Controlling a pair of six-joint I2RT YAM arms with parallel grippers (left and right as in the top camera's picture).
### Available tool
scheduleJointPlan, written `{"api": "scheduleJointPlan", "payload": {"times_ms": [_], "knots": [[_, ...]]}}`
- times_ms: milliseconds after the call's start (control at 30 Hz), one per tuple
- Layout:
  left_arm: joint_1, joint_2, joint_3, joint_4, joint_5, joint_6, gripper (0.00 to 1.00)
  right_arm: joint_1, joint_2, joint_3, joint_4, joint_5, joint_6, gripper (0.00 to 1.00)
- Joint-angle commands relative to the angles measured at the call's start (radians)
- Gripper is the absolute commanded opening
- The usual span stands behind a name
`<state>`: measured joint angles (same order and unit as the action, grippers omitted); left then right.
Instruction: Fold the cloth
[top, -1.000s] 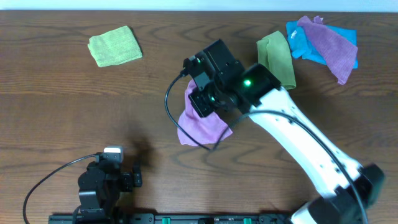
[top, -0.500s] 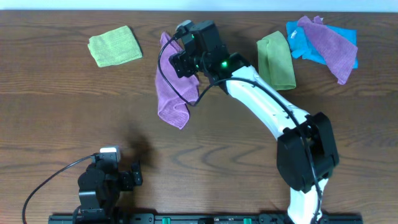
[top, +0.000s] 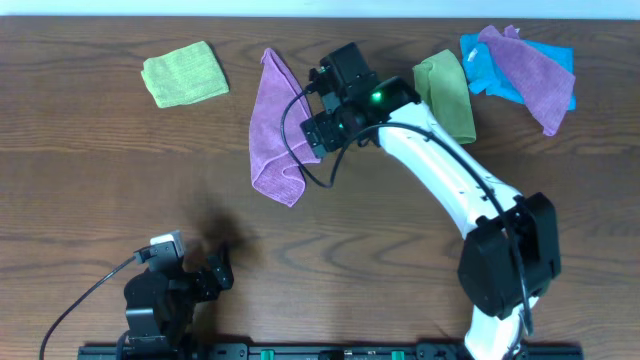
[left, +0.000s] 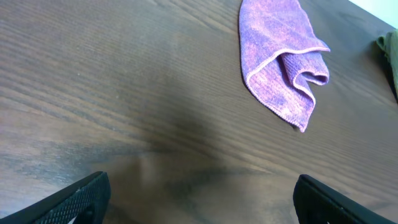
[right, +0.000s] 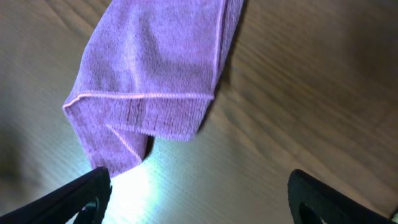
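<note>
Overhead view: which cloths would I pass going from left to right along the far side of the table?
Lime-green cloth → lilac-purple cloth → second green cloth → overlapping pile of blue and purple cloths.

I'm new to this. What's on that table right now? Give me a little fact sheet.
Task item: lilac cloth, lying in a long rumpled strip, one end doubled over
Right arm: right gripper open close to the lilac cloth, holding nothing
Left arm: left gripper open over bare table
Elsewhere: lime-green cloth at the back left; olive-green cloth, blue cloth, second purple cloth at the back right
</note>
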<state>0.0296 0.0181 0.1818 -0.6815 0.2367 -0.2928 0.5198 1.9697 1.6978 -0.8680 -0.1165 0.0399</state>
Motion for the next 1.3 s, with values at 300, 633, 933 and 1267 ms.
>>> {"api": "scheduleJointPlan", "payload": {"times_ms": [300,633,933,1267], "knots": [[-0.005,0.44,0.247,-0.016,0.019,-0.074,0.95,-0.071,0.153,-0.014,0.022,-0.299,-0.011,0.87],[-0.005,0.775,0.41,-0.038,0.052,-0.066,0.95,-0.07,0.242,-0.014,0.064,-0.307,0.018,0.75],[-0.005,0.812,0.411,-0.023,0.098,-0.067,0.95,-0.068,0.306,-0.014,0.152,-0.322,0.078,0.72],[-0.005,0.812,0.411,-0.016,0.097,-0.067,0.95,-0.064,0.335,-0.014,0.23,-0.352,0.117,0.54]]}}
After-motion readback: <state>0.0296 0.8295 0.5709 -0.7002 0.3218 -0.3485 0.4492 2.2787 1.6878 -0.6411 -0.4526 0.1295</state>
